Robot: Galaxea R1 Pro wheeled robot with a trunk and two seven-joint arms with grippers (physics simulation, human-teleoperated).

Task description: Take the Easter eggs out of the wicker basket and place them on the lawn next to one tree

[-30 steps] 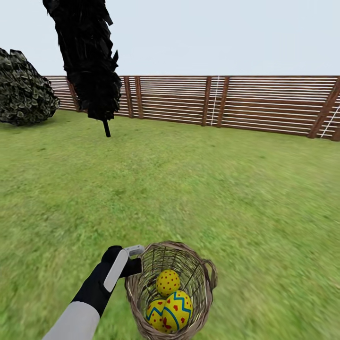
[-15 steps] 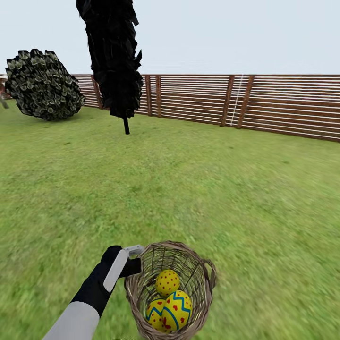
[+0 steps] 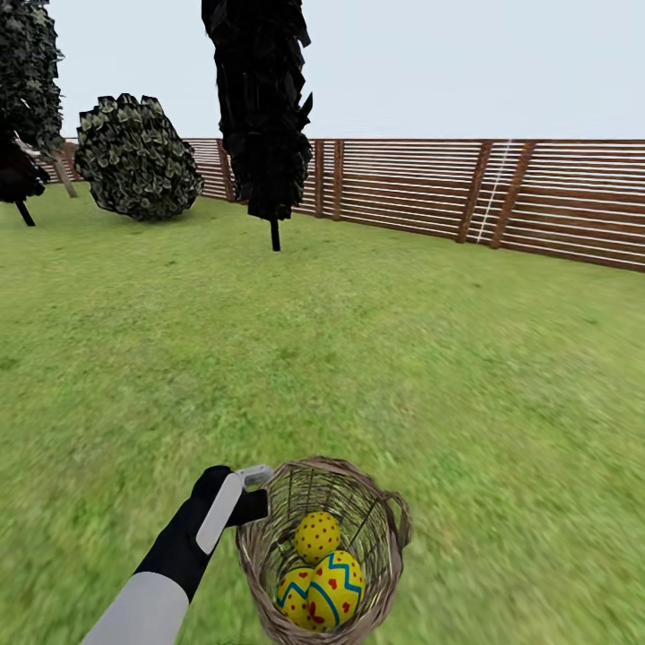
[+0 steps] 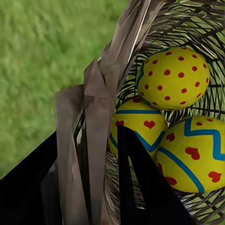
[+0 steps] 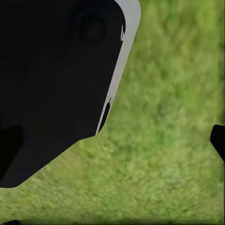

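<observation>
lawn point(image 3: 376, 358) spreads wide and green across the head view, running back to a brown slatted fence point(image 3: 502, 193) along the far edge. a thin-trunked dark tree point(image 3: 262, 107) stands in front of the fence, a rounded leafy bush point(image 3: 136, 157) beside it toward the left, another dark tree point(image 3: 22, 98) at the left edge.

wicker basket point(image 3: 322, 546) sits low in the head view, held up off the grass, tilted so its open mouth faces the camera; small loop handle on the rim at the right side.

left arm reaches in from the lower left, black and white. left gripper point(image 3: 251, 491) is at the basket's rim; in the left wrist view the jaws are closed on the woven wall point(image 4: 101, 117), one dark finger point(image 4: 140, 183) inside the basket, the other outside.

three easter eggs point(image 3: 320, 573) all lie inside the basket, touching: a red-dotted one point(image 4: 172, 77) deeper in, two with blue zigzags and red hearts point(image 4: 192, 154) nearer the rim.

right wrist view: dark gripper body point(image 5: 51, 79) over blurred grass; jaws' state cannot be told.
</observation>
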